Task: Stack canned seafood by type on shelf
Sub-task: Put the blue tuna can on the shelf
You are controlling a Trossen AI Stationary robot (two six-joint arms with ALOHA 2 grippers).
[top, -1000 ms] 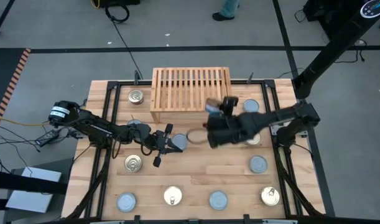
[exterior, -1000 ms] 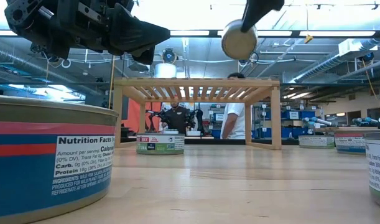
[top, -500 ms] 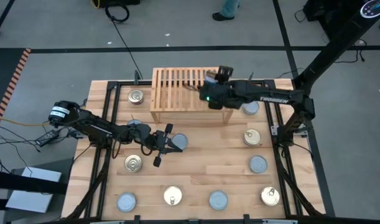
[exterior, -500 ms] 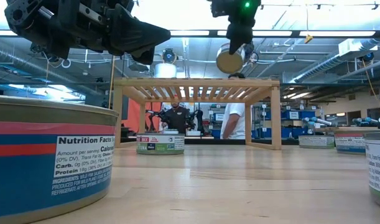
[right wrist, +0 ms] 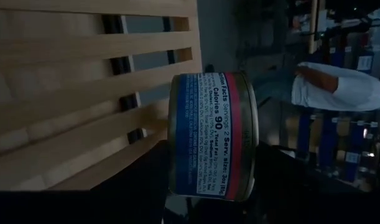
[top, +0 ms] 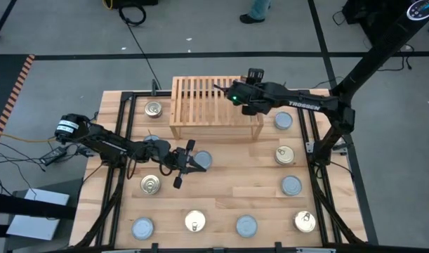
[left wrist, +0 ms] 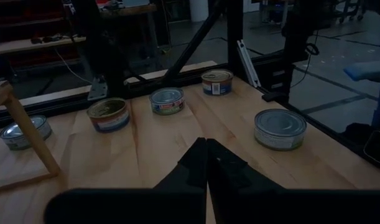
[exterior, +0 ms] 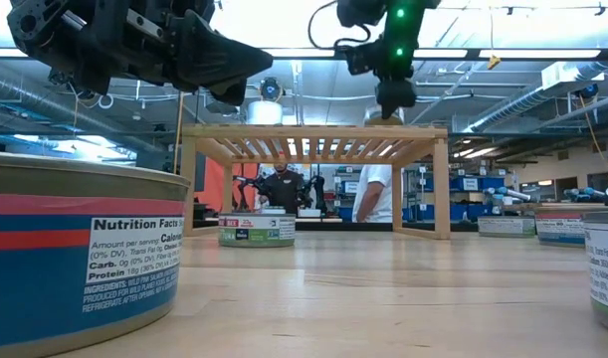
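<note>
A tin of canned seafood (right wrist: 211, 134) with a blue and red label hangs over the slatted top of the wooden shelf (top: 200, 105), near its right end. My right gripper (top: 235, 93) is shut on it. In the low view the tin (exterior: 383, 116) is just above the shelf top; I cannot tell whether it touches. My left gripper (top: 199, 163) is shut and empty, above the table in front of the shelf, over a silvery tin (top: 204, 160). Several more tins stand on their bases on the tabletop, such as a golden one (top: 152, 185). My right gripper pinches the tin between its two fingers, one on each flat end (right wrist: 173, 155), so the labelled side wall faces the wrist camera. The fingers (right wrist: 149, 186) slant down from the table's right side. The tin is clear of the table, over the shelf's slats.
Tins ring the tabletop: golden-lidded ones (top: 154, 109), (top: 195, 221), (top: 305, 221), (top: 286, 154) and silvery ones (top: 142, 228), (top: 246, 225), (top: 291, 185), (top: 283, 121). One tin (exterior: 256, 230) stands just in front of the shelf. People stand in the room beyond the table.
My right gripper has carried the tin from above the table in front of the shelf toward the far edge. It is now over the shelf's top and a little lower. Its wrist has turned on the way.
</note>
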